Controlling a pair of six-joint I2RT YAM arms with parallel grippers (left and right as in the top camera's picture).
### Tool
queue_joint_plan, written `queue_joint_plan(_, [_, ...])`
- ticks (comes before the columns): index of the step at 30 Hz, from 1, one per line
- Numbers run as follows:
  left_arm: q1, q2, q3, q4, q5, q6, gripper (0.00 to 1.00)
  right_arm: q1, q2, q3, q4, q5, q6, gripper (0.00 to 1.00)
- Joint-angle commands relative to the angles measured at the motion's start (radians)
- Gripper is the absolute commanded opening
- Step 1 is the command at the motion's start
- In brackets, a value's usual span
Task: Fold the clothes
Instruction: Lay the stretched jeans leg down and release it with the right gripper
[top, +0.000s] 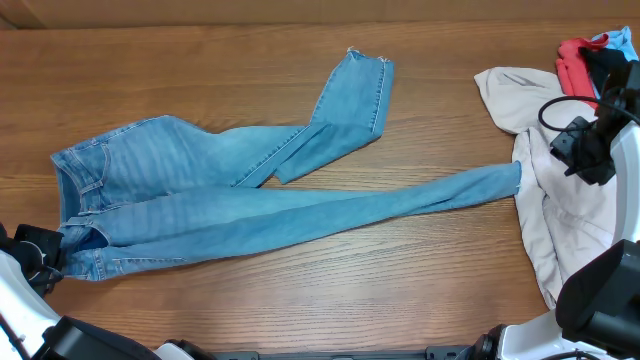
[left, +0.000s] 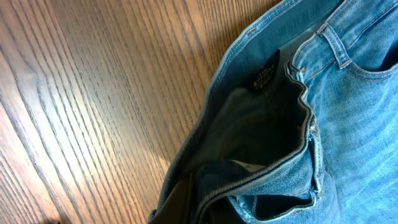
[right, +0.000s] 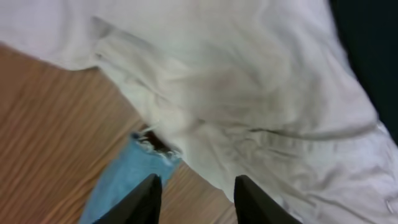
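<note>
the light blue faded denim jeans lie long-axis left to right on the wooden table, waistband beside your left claw (grip state can't tell), far frayed hem resting at the edge of the beige cloth garment just ahead of your spread-open right claw.

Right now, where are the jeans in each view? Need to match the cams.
Overhead: jeans run from left edge to centre-right, long leg reaching the beige garment.
Left wrist: waistband with dark label, right half of frame.
Right wrist: only the frayed hem, lower left, at the beige garment's edge.
Shared landmark: wooden table, in all three.
</note>
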Motion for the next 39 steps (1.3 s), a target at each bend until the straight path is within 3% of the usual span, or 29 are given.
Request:
queue_joint_plan(1, [0.01,-0.006,0.013,0.006,-0.008,-0.011,0.09,0.013,-0.019,-0.002,0.026,-0.194,-0.134,0.51])
queue_joint_plan(11, [0.01,-0.006,0.013,0.006,-0.002,-0.011,0.09,0.104,0.097,-0.023,0.006,-0.27,-0.133,0.57])
queue_joint_plan(19, [0.01,-0.006,0.013,0.008,-0.002,-0.011,0.09,0.157,0.234,-0.029,0.003,-0.25,0.002,0.57])
queue_joint_plan(21, [0.01,-0.006,0.013,0.009,0.003,-0.011,0.09,0.158,0.257,-0.029,0.011,-0.249,0.001,0.49])
queue_joint_plan(23, [0.008,-0.006,0.013,0.009,0.005,-0.011,0.09,0.158,0.267,-0.029,0.012,-0.242,0.0,0.14])
queue_joint_plan(24, [0.008,-0.006,0.013,0.009,0.005,-0.011,0.09,0.158,0.267,-0.029,0.012,-0.242,0.0,0.04])
queue_joint_plan(32, [0.005,-0.006,0.013,0.007,0.005,-0.011,0.09,0.158,0.266,-0.026,0.007,-0.256,-0.004,0.04])
queue_joint_plan(39, [0.002,-0.006,0.013,0.008,0.005,-0.011,0.09,0.158,0.158,0.047,0.095,-0.496,-0.126,0.04])
